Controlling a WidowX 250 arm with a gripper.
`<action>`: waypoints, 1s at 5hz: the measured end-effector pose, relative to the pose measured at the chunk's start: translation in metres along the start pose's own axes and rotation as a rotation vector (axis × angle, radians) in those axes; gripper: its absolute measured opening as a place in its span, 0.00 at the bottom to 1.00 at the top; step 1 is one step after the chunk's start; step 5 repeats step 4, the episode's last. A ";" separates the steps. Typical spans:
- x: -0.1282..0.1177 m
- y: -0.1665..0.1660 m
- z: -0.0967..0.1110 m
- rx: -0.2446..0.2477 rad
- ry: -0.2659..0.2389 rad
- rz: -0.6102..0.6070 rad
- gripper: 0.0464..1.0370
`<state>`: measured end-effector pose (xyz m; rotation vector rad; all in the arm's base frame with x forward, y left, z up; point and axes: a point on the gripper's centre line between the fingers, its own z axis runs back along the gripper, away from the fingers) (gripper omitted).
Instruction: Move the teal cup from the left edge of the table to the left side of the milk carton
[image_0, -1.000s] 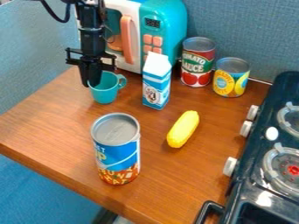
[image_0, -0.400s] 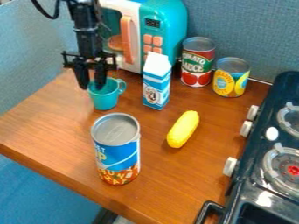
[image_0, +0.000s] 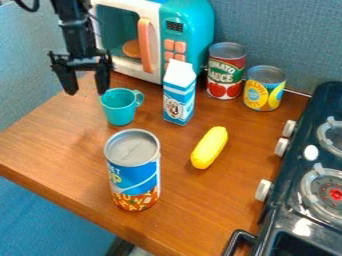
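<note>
black gripper hanging over the upper left of the wooden table, its jaws standing wide, the gap between them holding nothing. fingers pointing down.

teal cup standing upright just beside the jaws, to their lower right in the view; its rim is coming up close to the tip of the right-hand finger in the view, and whether the two are touching i cannot tell. cup's handle facing away from the jaws.

toy microwave, teal and white, standing behind the jaws and to their right, its orange door handle running upright.

blue and white carton standing to the right of the jaws, past the cup, its top narrowing to a ridge.

tall can, blue with an orange and red lower part, standing upright below the jaws in the view, on the camera's side of the cup.

farther out, yellow corn cob lying on its side, to the lower right of the jaws. red and green can standing well to their right, beyond the carton; shorter yellow and blue can standing next along.

farthest from the jaws, dark toy stove sitting at the right edge, white knobs facing the table.
</note>
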<state>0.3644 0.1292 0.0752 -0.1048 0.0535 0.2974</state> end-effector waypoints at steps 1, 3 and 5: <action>-0.034 0.012 0.007 0.111 -0.020 -0.211 0.97; -0.102 0.003 0.036 0.164 -0.053 -0.400 0.96; -0.112 -0.003 0.042 0.145 -0.062 -0.411 0.96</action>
